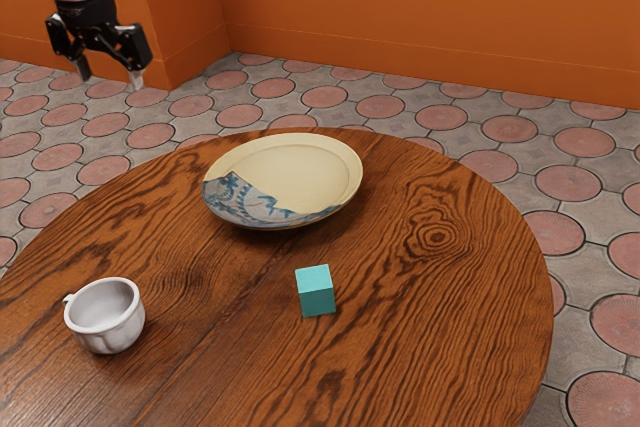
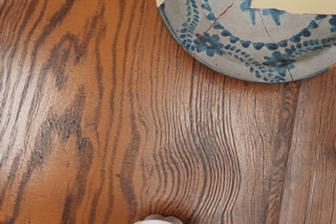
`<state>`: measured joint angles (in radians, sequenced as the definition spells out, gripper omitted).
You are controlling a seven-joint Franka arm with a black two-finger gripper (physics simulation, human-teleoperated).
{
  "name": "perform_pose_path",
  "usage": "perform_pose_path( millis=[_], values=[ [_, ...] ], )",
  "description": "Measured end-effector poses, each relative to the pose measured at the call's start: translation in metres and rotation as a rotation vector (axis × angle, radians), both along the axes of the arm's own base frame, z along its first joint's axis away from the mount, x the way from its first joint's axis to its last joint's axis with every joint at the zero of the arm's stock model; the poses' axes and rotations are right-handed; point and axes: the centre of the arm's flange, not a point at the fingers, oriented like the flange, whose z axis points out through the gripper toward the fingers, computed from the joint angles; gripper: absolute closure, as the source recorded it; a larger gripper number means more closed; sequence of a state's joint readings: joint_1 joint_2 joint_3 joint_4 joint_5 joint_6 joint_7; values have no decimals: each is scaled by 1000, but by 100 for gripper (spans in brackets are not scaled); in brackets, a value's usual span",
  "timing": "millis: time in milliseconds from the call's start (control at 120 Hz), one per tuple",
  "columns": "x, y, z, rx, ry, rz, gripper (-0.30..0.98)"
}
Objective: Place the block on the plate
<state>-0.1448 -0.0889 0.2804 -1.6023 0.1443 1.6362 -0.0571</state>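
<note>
From where I stand, the black gripper (image 1: 109, 75) hangs in the air at the exterior view's upper left, raised above the round wooden table (image 1: 440, 337), its two fingers spread apart with nothing between them. The teal block (image 1: 316, 291) sits flat on the wood, off the plate (image 1: 300, 162) and apart from it, nearer the exterior camera. That plate is cream, with a patterned blue-and-grey section along one side; the wrist view shows leafy blue flowers there and thin cracks running through them. A white cup (image 1: 105, 316) with a small handle stands upright toward the exterior view's left, well apart from the block. Behind it all, orange walls (image 1: 420, 12) meet a floor (image 1: 585, 277) of pinkish round tiles set in grey.
</note>
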Motion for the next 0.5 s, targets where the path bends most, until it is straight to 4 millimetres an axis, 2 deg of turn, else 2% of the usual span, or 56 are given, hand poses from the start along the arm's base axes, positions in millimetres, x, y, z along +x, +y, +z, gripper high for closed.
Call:
perform_pose_path(
  millis=[117,200,250,375,500],
  values=[
    [1,-3,0,1,-3,-8,0],
    [1,-17,7,3,-16,-37,0],
    [5,-23,1,4,-4,-48,0],
    [17,-52,-51,2,77,-97,0],
    [21,-109,-114,1,121,-141,0]
  ],
)
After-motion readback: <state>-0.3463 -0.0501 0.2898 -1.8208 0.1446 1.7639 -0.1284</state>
